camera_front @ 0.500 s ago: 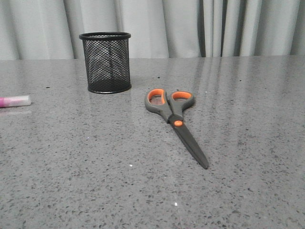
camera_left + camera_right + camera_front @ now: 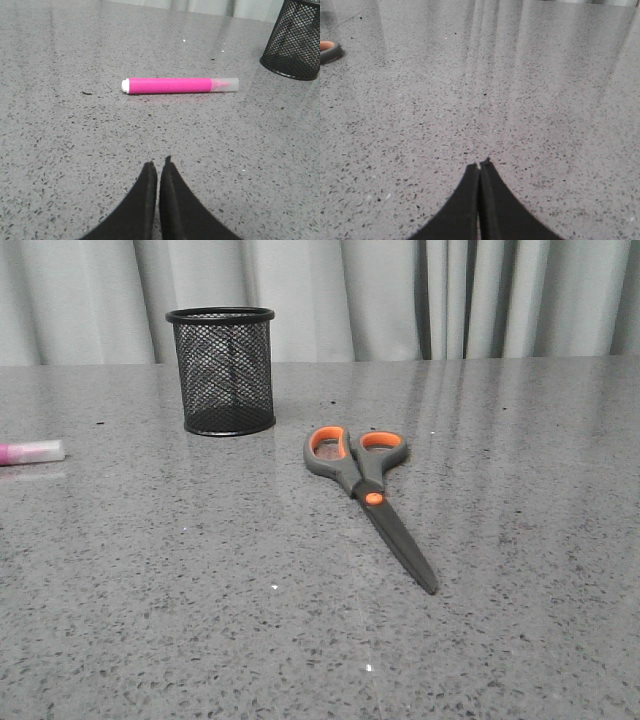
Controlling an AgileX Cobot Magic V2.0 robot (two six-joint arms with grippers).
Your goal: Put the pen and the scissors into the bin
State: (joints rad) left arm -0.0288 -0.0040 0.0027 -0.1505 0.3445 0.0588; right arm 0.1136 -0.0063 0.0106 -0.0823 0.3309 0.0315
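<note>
Front view gives me the widest look: a grey speckled table (image 2: pixel 500 640) fills my screen, with pale curtains (image 2: pixel 400 300) hanging behind its far edge. On the far left part of the table stands the bin (image 2: pixel 221 370), a round black mesh cup, upright, and I see nothing inside it through the walls. Nearer to me and to the right of the bin lie the scissors (image 2: pixel 368 495), flat on the table, blades closed, orange-lined loops pointing toward the curtains and the dark tip pointing toward me and slightly right. They sit apart from the bin, not touching it. At the left edge of my front feed I catch only the pale cap end and a bit of the magenta body of the pen (image 2: pixel 32 452), lying flat, well apart from both the bin and the scissors.

On my left wrist feed the pen (image 2: pixel 180 85) shows whole, magenta body with a whitish cap, lying crosswise ahead of the left gripper (image 2: pixel 158 167). Its black fingers are pressed almost together with only a thin slit between them, holding nothing, above bare table. On my right wrist feed the right gripper (image 2: pixel 479 166) has its fingers closed tip to tip, also empty, over bare table, with one orange scissor loop (image 2: pixel 327 49) at the edge.
</note>
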